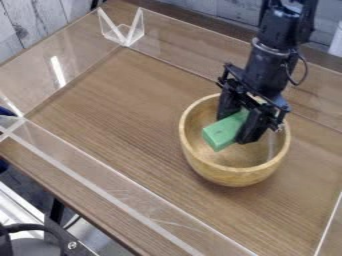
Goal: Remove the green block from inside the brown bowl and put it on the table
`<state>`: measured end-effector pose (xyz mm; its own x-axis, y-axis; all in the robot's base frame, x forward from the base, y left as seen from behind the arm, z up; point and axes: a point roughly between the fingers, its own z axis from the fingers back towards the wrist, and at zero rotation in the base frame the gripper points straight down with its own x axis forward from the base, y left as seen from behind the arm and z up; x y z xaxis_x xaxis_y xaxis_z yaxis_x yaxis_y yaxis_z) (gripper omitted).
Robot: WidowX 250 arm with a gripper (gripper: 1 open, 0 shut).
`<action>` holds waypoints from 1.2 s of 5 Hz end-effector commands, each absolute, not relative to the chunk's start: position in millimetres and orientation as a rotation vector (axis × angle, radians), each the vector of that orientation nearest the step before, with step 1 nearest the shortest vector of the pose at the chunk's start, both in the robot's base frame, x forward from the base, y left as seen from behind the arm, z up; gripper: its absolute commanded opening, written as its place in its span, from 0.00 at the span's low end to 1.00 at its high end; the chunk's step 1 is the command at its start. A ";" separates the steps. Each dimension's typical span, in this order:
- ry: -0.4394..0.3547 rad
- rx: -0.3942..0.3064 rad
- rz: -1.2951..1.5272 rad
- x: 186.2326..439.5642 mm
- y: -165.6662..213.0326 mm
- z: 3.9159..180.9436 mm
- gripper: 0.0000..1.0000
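Observation:
My gripper [246,130] comes down from the upper right and is shut on the green block [226,131]. The block hangs tilted between the black fingers, its lower end still within the rim of the brown bowl [214,171]. I cannot tell whether it touches the bowl's floor. The wooden bowl stands right of centre on the table [107,110]. The fingers hide the block's right end and part of the bowl's inside.
Clear acrylic walls edge the tabletop, one along the front left [80,172] and one at the back with a clear corner bracket [123,28]. The table's right edge [331,215] lies close to the bowl. Open wood stretches left of the bowl.

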<state>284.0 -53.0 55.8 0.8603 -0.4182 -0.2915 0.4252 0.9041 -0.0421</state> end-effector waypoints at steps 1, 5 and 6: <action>0.243 0.017 -0.433 295.0 -55.1 67.0 0.00; 0.274 0.004 -0.408 291.2 -55.3 60.7 0.00; 0.282 0.013 -0.395 294.6 -56.9 58.2 0.00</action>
